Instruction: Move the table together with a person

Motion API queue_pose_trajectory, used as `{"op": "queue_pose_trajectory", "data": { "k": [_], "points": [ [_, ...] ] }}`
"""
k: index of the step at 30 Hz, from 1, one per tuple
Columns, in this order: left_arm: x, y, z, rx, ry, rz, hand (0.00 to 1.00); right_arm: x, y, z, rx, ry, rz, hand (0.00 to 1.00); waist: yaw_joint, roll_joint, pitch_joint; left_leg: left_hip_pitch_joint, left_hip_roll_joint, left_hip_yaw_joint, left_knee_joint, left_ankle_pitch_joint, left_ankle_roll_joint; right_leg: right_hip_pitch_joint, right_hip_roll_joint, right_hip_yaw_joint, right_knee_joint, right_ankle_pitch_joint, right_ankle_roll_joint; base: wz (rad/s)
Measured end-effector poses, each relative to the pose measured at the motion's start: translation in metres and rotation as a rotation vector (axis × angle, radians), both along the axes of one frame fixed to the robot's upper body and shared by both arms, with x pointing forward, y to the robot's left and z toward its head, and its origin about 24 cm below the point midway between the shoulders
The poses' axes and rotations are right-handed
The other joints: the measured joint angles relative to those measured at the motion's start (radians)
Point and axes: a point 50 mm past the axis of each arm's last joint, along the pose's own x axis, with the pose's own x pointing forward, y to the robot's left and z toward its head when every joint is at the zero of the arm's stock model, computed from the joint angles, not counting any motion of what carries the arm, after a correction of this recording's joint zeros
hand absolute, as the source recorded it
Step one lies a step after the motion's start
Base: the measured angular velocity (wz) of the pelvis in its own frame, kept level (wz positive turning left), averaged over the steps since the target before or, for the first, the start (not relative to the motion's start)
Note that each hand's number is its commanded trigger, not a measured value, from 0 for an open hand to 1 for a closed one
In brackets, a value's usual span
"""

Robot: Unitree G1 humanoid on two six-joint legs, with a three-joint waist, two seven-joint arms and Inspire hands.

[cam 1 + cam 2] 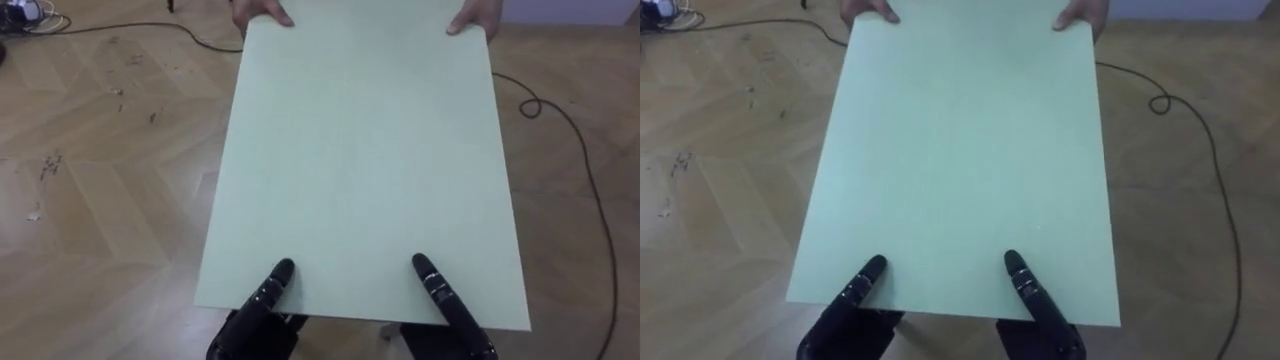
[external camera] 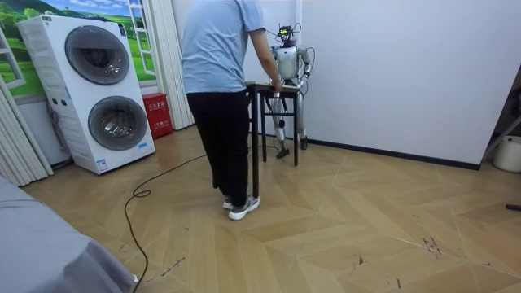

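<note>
— How are the hands sitting?
— The left hand (image 1: 268,292) and right hand (image 1: 445,298) are resting on the table's (image 1: 360,150) near edge at the bottom centre. The rest of each is hiding under the top, so I cannot tell the grip. A person (image 2: 216,49) is holding the far edge at the top.
— Any room?
— The floor (image 1: 100,150) is lying open on both sides, and a cable (image 1: 590,190) is trailing down the right.

A dark cable (image 1: 588,185) lies on the wooden floor (image 1: 100,200) beside the table (image 1: 360,150).
</note>
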Motion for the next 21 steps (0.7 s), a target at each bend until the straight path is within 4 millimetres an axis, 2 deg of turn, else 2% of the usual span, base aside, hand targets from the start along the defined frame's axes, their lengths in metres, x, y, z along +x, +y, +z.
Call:
{"op": "queue_pose_trajectory", "data": {
  "k": [1, 2, 4, 6, 8, 9, 11, 12, 14, 15, 16, 17, 18, 19, 20, 21],
  "points": [
    [0.002, 0.0, 0.001, 0.004, -0.014, -0.003, 1.0, 0.001, 0.001, 0.001, -0.001, -0.007, 0.002, 1.0, -0.004, 0.0, -0.0007, 0.011, 0.0, -0.003, -0.037, -0.032, 0.001, -0.013, -0.002, -0.013, 0.0, 0.005, -0.009, 0.24],
    [0.004, -0.001, 0.002, -0.001, -0.024, -0.001, 1.0, 0.002, 0.001, 0.003, 0.001, -0.017, 0.0, 1.0, -0.003, 0.003, -0.0012, 0.03, -0.003, -0.009, -0.084, -0.068, 0.002, -0.025, -0.004, -0.028, -0.001, 0.015, -0.026, 0.18],
    [0.008, -0.001, 0.004, -0.001, -0.036, 0.006, 1.0, 0.006, 0.001, 0.005, 0.0, -0.023, -0.005, 1.0, -0.003, 0.005, -0.0012, 0.06, -0.01, -0.022, -0.173, -0.114, 0.004, -0.039, -0.008, -0.046, -0.001, 0.029, -0.044, 0.11],
    [0.014, -0.002, 0.005, 0.003, -0.039, 0.007, 1.0, 0.01, 0.001, 0.006, -0.002, -0.027, -0.008, 1.0, -0.01, 0.005, -0.0014, 0.081, -0.021, -0.036, -0.261, -0.14, 0.016, -0.054, -0.016, -0.056, -0.01, 0.05, -0.036, 0.2],
    [0.021, -0.005, 0.007, -0.001, -0.036, 0.016, 1.0, 0.018, -0.001, 0.008, -0.004, -0.041, -0.016, 1.0, -0.012, 0.001, -0.0032, 0.074, -0.041, -0.035, -0.341, -0.156, 0.039, -0.091, -0.034, -0.055, -0.024, 0.081, 0.006, 0.17],
    [0.023, -0.006, 0.007, 0.0, -0.035, 0.017, 1.0, 0.017, -0.002, 0.007, -0.007, -0.036, -0.019, 1.0, -0.014, -0.001, -0.0043, 0.068, -0.05, -0.035, -0.353, -0.157, 0.04, -0.1, -0.041, -0.053, -0.026, 0.09, 0.018, 0.11],
    [0.023, -0.008, 0.004, 0.001, -0.018, 0.02, 1.0, 0.02, -0.004, 0.006, -0.014, -0.028, -0.013, 1.0, -0.027, -0.006, -0.0066, 0.054, -0.082, -0.033, -0.377, -0.146, 0.061, -0.107, -0.064, -0.041, -0.058, 0.144, 0.078, -0.03],
    [0.022, -0.008, 0.002, 0.001, -0.008, 0.022, 1.0, 0.019, -0.004, 0.004, -0.014, -0.017, -0.01, 1.0, -0.027, -0.013, -0.0106, 0.052, -0.095, -0.028, -0.381, -0.138, 0.073, -0.106, -0.072, -0.036, -0.065, 0.161, 0.084, -0.12],
    [0.018, -0.008, -0.006, 0.002, 0.029, 0.029, 1.0, 0.018, -0.005, -0.002, -0.036, 0.008, 0.006, 1.0, -0.036, -0.023, -0.0149, 0.047, -0.14, -0.023, -0.382, -0.116, 0.107, -0.095, -0.097, 0.005, -0.103, 0.23, 0.134, -0.12],
    [0.017, -0.008, -0.007, 0.001, 0.036, 0.031, 1.0, 0.018, -0.005, -0.003, -0.035, 0.014, 0.01, 1.0, -0.038, -0.024, -0.015, 0.042, -0.145, -0.023, -0.382, -0.11, 0.116, -0.092, -0.102, 0.017, -0.117, 0.256, 0.154, -0.06],
    [0.016, -0.008, -0.008, 0.002, 0.044, 0.032, 1.0, 0.021, -0.005, -0.003, -0.035, 0.013, 0.008, 1.0, -0.041, -0.027, -0.0139, 0.029, -0.158, -0.016, -0.382, -0.095, 0.134, -0.089, -0.111, 0.054, -0.146, 0.306, 0.194, 0.12],
    [0.014, -0.008, -0.01, 0.004, 0.055, 0.033, 1.0, 0.017, -0.006, -0.005, -0.042, 0.026, 0.004, 1.0, -0.05, -0.025, -0.0123, 0.025, -0.155, 0.022, -0.382, -0.085, 0.144, -0.089, -0.12, 0.088, -0.121, 0.319, 0.191, 0.25],
    [0.013, -0.008, -0.012, 0.009, 0.063, 0.029, 1.0, 0.014, -0.007, -0.007, -0.04, 0.036, -0.004, 1.0, -0.055, -0.023, -0.0112, 0.028, -0.149, 0.045, -0.381, -0.08, 0.145, -0.094, -0.134, 0.098, -0.068, 0.289, 0.169, 0.56],
    [0.012, -0.009, -0.013, 0.019, 0.076, 0.013, 1.0, 0.006, -0.008, -0.01, -0.026, 0.057, -0.025, 1.0, -0.063, -0.021, -0.0084, 0.039, -0.13, 0.091, -0.387, -0.068, 0.14, -0.098, -0.166, 0.118, 0.09, 0.164, 0.148, 0.74],
    [0.01, -0.01, -0.014, 0.034, 0.08, -0.005, 1.0, -0.002, -0.008, -0.012, -0.007, 0.072, -0.046, 1.0, -0.063, -0.02, -0.0062, 0.046, -0.119, 0.123, -0.407, -0.05, 0.133, -0.085, -0.199, 0.124, 0.231, 0.038, 0.164, 0.73],
    [0.009, -0.009, -0.014, 0.037, 0.082, -0.01, 1.0, -0.005, -0.008, -0.013, -0.001, 0.078, -0.05, 1.0, -0.061, -0.022, -0.006, 0.05, -0.116, 0.135, -0.422, -0.04, 0.13, -0.068, -0.216, 0.126, 0.28, -0.006, 0.163, 0.52]
  ]
}}
